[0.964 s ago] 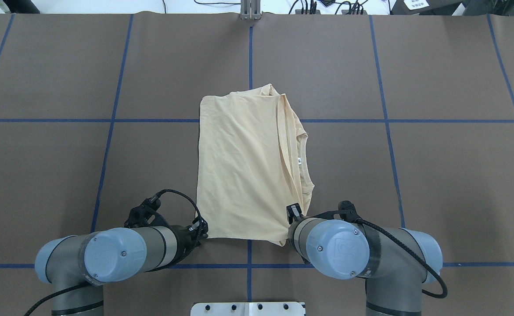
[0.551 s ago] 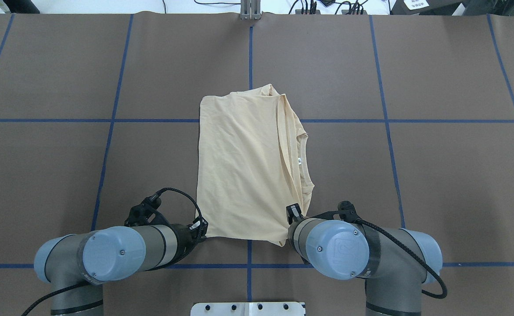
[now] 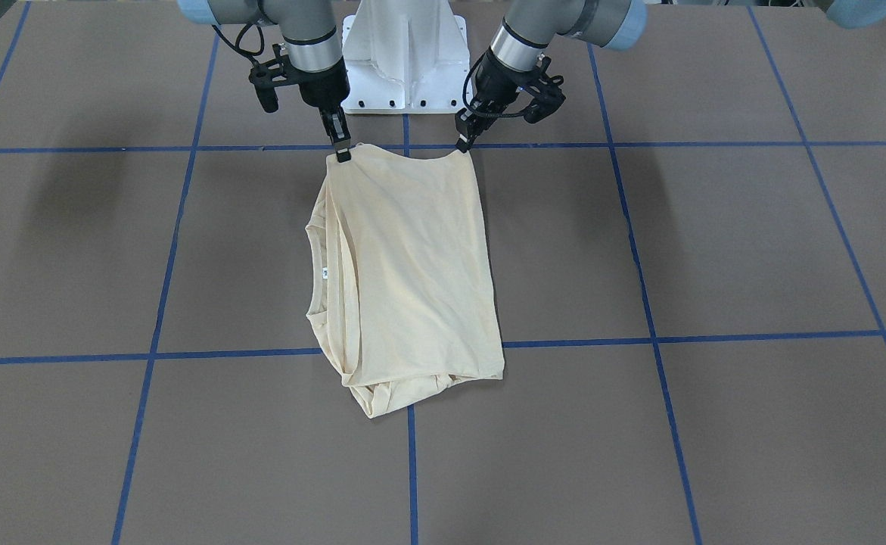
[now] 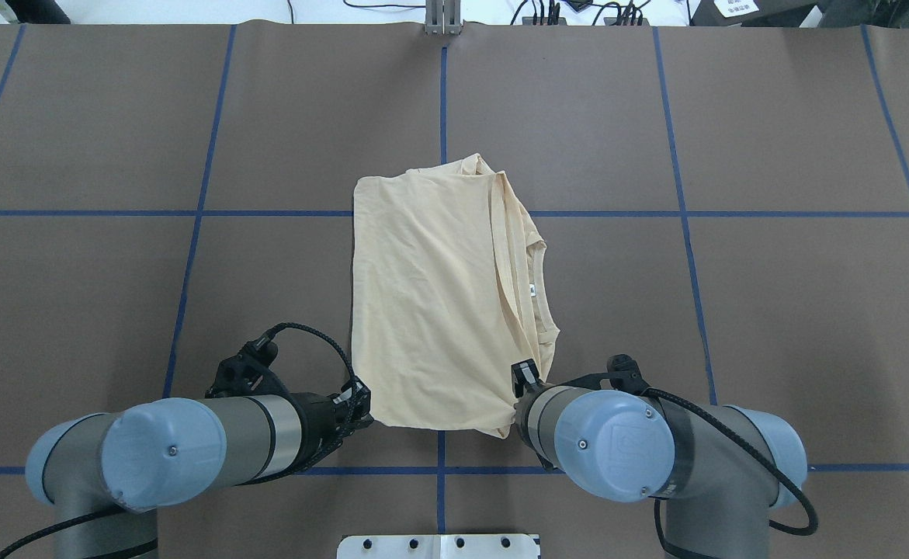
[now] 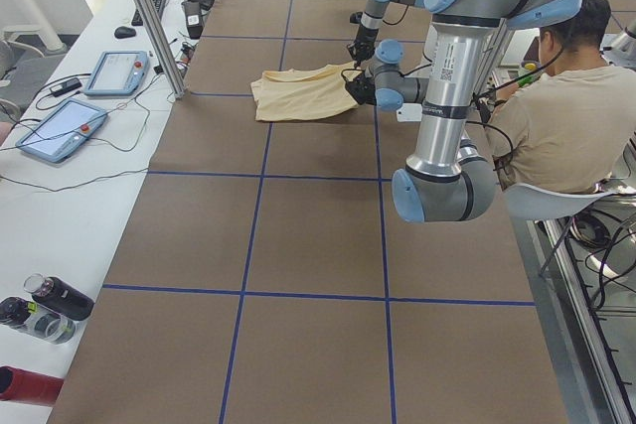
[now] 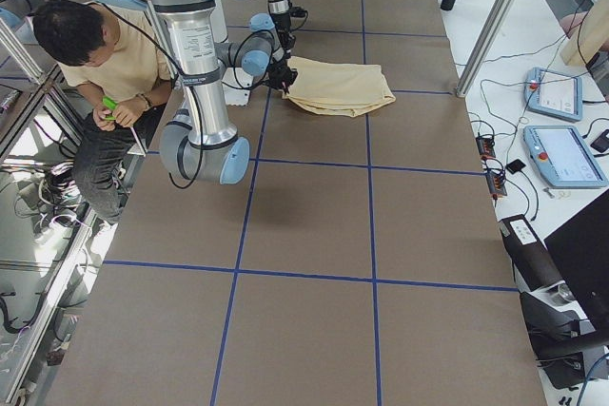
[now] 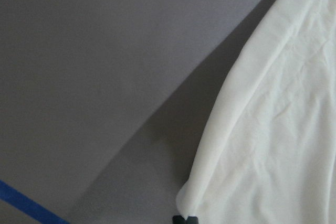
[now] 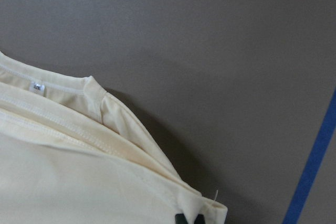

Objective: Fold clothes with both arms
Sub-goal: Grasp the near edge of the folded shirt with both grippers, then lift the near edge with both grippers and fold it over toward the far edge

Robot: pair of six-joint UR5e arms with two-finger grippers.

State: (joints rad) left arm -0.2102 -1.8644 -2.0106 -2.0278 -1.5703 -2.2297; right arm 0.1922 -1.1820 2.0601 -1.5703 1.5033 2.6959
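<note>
Since the earlier overhead frame both arms have risen a little. Their blue elbow caps now look larger in the view, and the shirt's near edge has come up with them.

Findings:
- The left claw (image 3: 461,144) is closed to a thin pinch on one near corner of the shirt (image 3: 412,257). Its wrist view shows the corner bunched at the tips.
- The right claw (image 3: 343,154) is likewise closed on the other near corner, the one with stacked hems.
- The shirt lies folded on the counter (image 3: 715,250), stretching away from both claws, with the held edge spanning the gap between them. Its neck label (image 3: 324,273) lies beyond the right claw, on that claw's outer side.

Assessment: the fabric looks thin, light and limp. It should sag between the claws and drag on the counter, not hold its shape. The corners are the sound places to grip, taking all layers at once. The layers on the right claw's side may slip apart, so the two claws should travel evenly.
</note>
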